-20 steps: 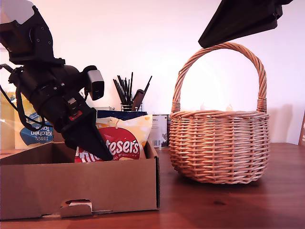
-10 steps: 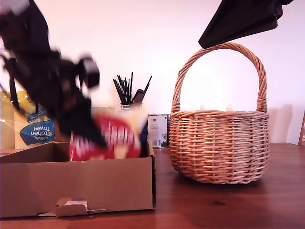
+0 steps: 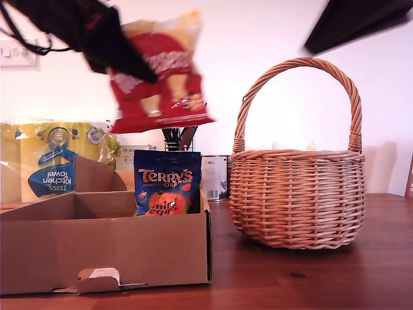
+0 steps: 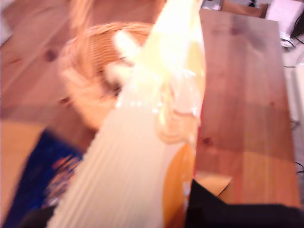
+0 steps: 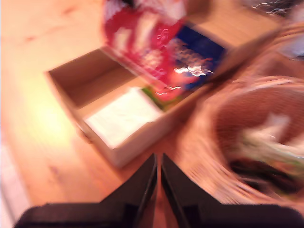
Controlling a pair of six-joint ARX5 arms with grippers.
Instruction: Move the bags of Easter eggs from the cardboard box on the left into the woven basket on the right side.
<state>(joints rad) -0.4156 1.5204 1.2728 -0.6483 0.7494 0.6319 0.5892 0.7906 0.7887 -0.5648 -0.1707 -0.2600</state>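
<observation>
My first gripper is shut on a red and cream Maltesers bag, which hangs high above the cardboard box at the exterior view's left. The first wrist view is filled by that bag, with the woven basket beyond it. A dark blue Terry's bag stands upright in the box. A white sheet lies flat in the box. The woven basket stands at the exterior view's right and holds pale bags. My second gripper hovers shut and empty above the basket's handle.
A yellow and blue kitchen towel pack stands behind the box. A pot of dark pens and a tin stand between box and basket at the back. The wooden table runs in front of both.
My first gripper has risen out of the box with the Maltesers bag, uncovering the Terry's bag. My second gripper has shifted slightly toward the exterior view's right.
</observation>
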